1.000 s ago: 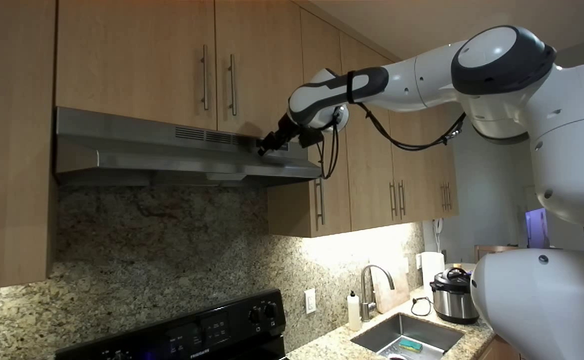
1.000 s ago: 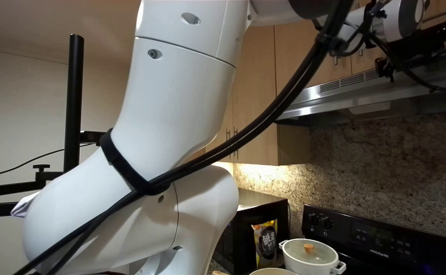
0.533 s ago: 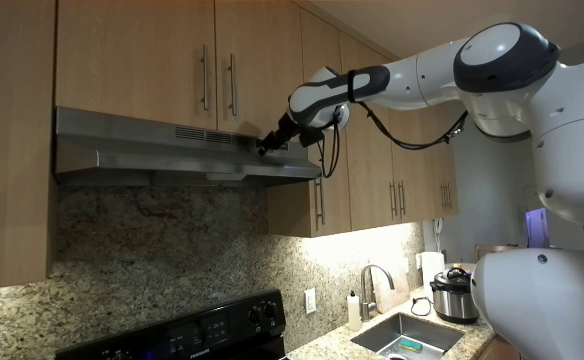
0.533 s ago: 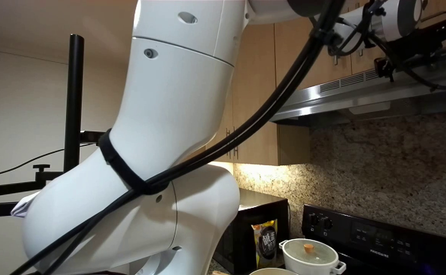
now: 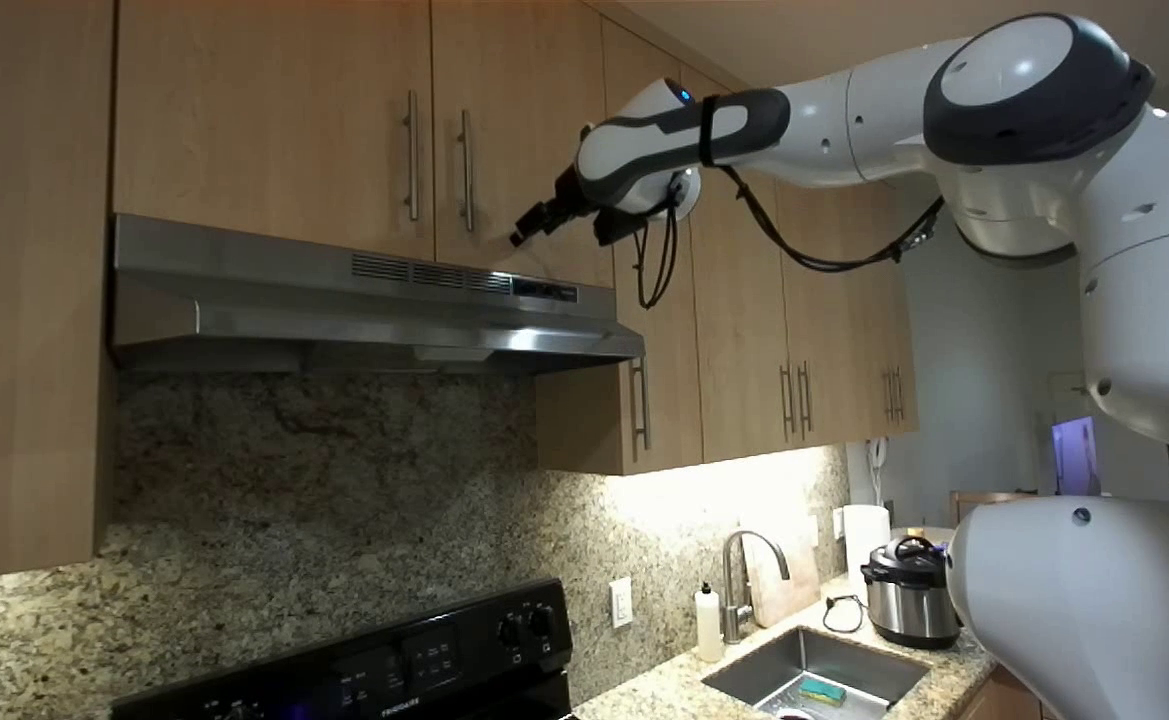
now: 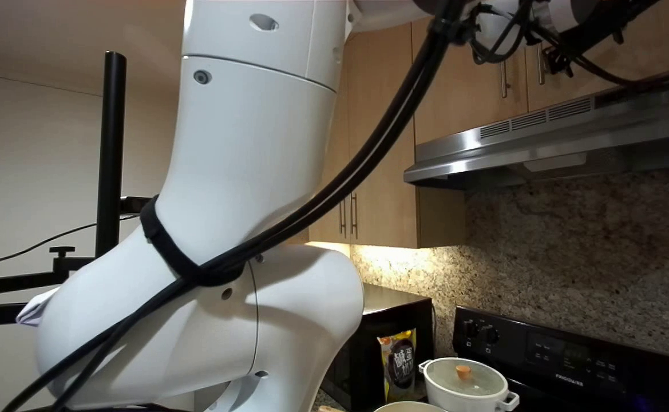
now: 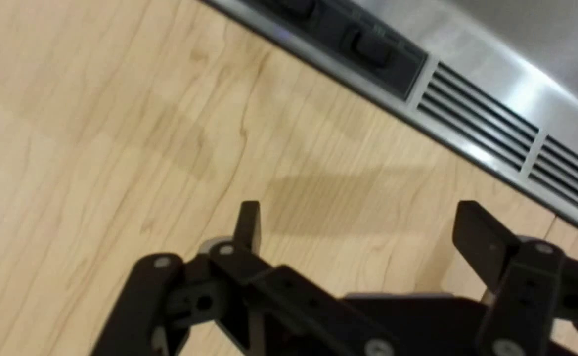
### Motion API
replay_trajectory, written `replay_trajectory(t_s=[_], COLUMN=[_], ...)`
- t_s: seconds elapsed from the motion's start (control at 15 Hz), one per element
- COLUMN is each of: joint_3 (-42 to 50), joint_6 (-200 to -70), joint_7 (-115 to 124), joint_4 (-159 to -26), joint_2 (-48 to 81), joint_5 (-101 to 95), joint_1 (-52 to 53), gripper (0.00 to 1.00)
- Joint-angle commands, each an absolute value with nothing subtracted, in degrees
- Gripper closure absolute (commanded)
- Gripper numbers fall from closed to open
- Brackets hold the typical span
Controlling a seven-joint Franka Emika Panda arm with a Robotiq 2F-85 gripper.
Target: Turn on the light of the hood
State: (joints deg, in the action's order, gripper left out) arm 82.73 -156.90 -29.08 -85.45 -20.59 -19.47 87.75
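Observation:
The steel range hood [image 5: 344, 312] hangs under the wood cabinets and also shows in an exterior view [image 6: 540, 153]. Its black switch panel [image 5: 544, 290] is at the front right, beside the vent slots. In the wrist view the panel [image 7: 400, 74] is at the top, with a dark rocker switch [image 7: 372, 48] near its end. The pale light cover [image 5: 452, 354] under the hood looks dull, without a bright glow. My gripper [image 5: 524, 234] is above the panel, in front of the cabinet door. In the wrist view the gripper [image 7: 358, 207] is open and empty, its fingertips wide apart.
Cabinet doors with bar handles [image 5: 467, 170] are just beside the gripper. Cables [image 5: 666, 260] hang from the wrist. Below are the black stove [image 5: 374, 660], a white pot [image 6: 463, 386], a microwave [image 6: 391, 297] and the sink [image 5: 814, 665].
My gripper has moved up from in front of the hood's switch panel to in front of the cabinet door. The panel is uncovered in an exterior view. The arm has risen with it.

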Motion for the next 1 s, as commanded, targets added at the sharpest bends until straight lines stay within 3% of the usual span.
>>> replay_trajectory(t_s=[0.0, 0.93], joint_3=[81.37, 73.65], joint_6=[-159.10, -155.26], joint_7=[-30.11, -31.04], joint_4=[-84.58, -92.49], joint_2=[-17.05, -16.20], joint_5=[-19.00, -14.13], joint_1=[84.61, 73.32], gripper=[0.00, 0.00])
